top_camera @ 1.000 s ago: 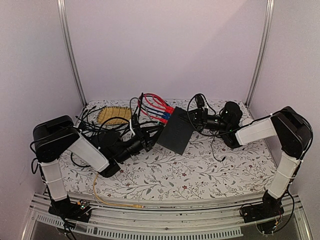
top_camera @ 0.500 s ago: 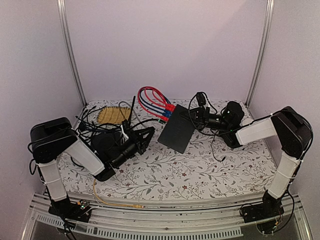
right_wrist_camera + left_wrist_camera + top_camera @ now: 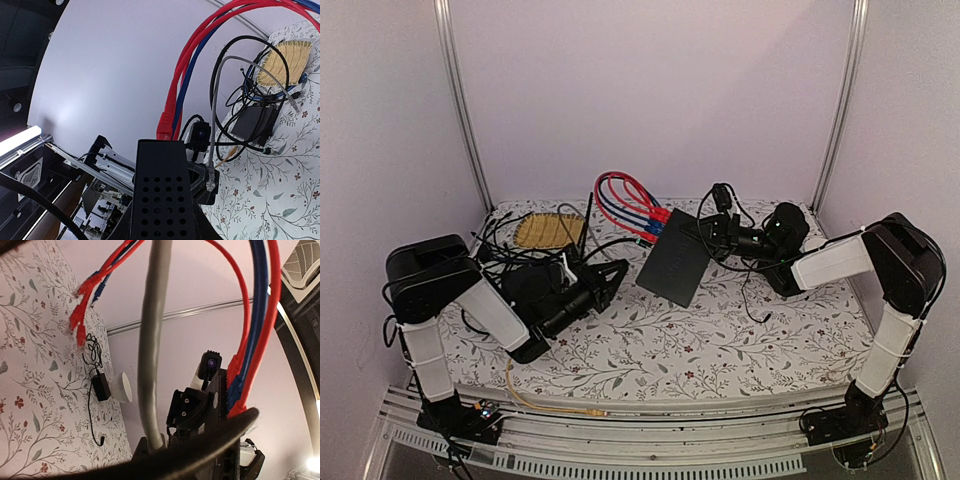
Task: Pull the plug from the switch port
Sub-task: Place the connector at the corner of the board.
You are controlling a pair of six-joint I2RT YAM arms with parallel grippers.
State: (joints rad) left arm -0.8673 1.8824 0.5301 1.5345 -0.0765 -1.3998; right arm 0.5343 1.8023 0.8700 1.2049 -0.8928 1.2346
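Observation:
The flat black switch (image 3: pixel 672 268) is held up above mid-table, with red and blue cables (image 3: pixel 638 205) plugged into the port row on its far-left edge. My right gripper (image 3: pixel 708 232) is shut on the switch's right end; the perforated box (image 3: pixel 160 195) shows at the bottom middle of its wrist view. My left gripper (image 3: pixel 618 272) is a short way left of the switch, shut on a grey cable's plug (image 3: pixel 210 180), which is out of the ports and clear of the box. In the left wrist view the grey cable (image 3: pixel 150 365) runs into the jaws, and the ports (image 3: pixel 227 465) show on the right.
A dark grey box (image 3: pixel 252 122) in a cable tangle sits at the left, with a woven yellow mat (image 3: pixel 545 230) behind it. A yellow cable (image 3: pixel 535 400) hangs off the front edge. A small black adapter (image 3: pixel 100 387) and a white cup (image 3: pixel 120 387) stand far right.
My left gripper has drawn back to the left from the switch's edge with the grey plug in it. The switch has shifted slightly and the red and blue loops stand higher.

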